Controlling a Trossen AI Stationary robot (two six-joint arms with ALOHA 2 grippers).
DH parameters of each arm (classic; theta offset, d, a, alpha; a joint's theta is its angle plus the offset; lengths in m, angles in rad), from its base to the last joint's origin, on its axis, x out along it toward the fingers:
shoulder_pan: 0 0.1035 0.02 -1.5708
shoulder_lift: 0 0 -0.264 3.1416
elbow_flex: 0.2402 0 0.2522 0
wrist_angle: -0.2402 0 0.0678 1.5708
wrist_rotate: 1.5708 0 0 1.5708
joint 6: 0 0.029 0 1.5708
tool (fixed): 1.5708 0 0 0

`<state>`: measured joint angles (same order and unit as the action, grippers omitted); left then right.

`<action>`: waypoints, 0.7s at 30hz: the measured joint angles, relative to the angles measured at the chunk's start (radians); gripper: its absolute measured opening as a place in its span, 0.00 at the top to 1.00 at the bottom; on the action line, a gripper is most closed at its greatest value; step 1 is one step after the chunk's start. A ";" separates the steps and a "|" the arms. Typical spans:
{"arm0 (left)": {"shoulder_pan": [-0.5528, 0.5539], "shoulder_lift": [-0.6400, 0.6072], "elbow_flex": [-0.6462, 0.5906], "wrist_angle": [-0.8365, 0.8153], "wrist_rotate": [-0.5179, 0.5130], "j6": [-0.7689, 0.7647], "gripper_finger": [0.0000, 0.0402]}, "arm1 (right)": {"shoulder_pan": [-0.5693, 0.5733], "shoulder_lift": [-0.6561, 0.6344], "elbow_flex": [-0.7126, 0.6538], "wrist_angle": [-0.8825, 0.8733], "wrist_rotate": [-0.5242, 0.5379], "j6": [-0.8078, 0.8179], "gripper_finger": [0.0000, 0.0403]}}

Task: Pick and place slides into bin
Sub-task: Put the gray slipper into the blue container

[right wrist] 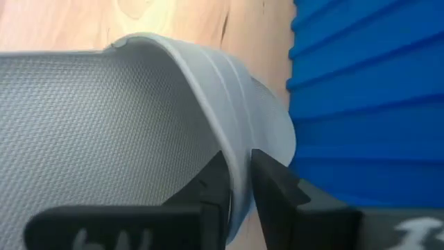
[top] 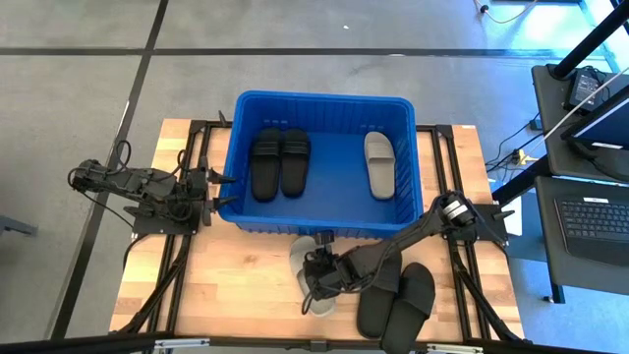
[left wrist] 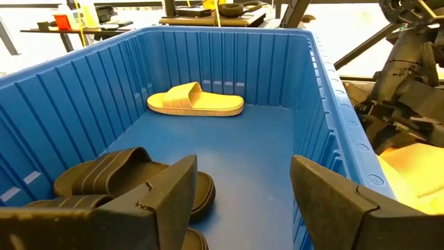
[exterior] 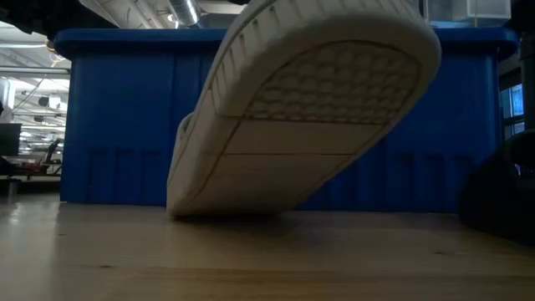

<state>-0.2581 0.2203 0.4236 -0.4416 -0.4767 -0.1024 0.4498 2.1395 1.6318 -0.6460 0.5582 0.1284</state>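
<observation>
The wooden table is carrying the big blue bin, which is sitting toward its far edge. Inside the bin, two black slides are lying side by side at the left, and one grey slide is lying apart at the right. Two more black slides are resting on the table just in front of the bin, at the right. Beside them the right gripper is pinching the strap of a pale slide, tipping it up with one end on the wood. The left gripper is hovering over the bin's left wall, fingers spread and holding nothing.
</observation>
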 joint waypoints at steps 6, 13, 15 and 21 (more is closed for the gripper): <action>0.000 0.000 0.000 0.000 0.000 0.000 0.43 | -0.002 0.000 0.008 0.008 -0.059 -0.005 0.96; 0.000 0.000 0.000 0.000 0.000 0.000 0.43 | -0.012 -0.005 0.064 -0.027 -0.104 0.000 0.96; 0.000 0.000 0.000 0.000 0.000 0.000 0.43 | -0.015 -0.009 0.093 -0.048 -0.118 -0.002 0.96; 0.000 0.000 0.000 0.000 0.000 0.000 0.43 | -0.048 -0.011 0.233 -0.109 -0.302 -0.001 0.96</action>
<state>-0.2581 0.2202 0.4236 -0.4418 -0.4769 -0.1024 0.4014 2.1281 1.8646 -0.7549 0.2559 0.1269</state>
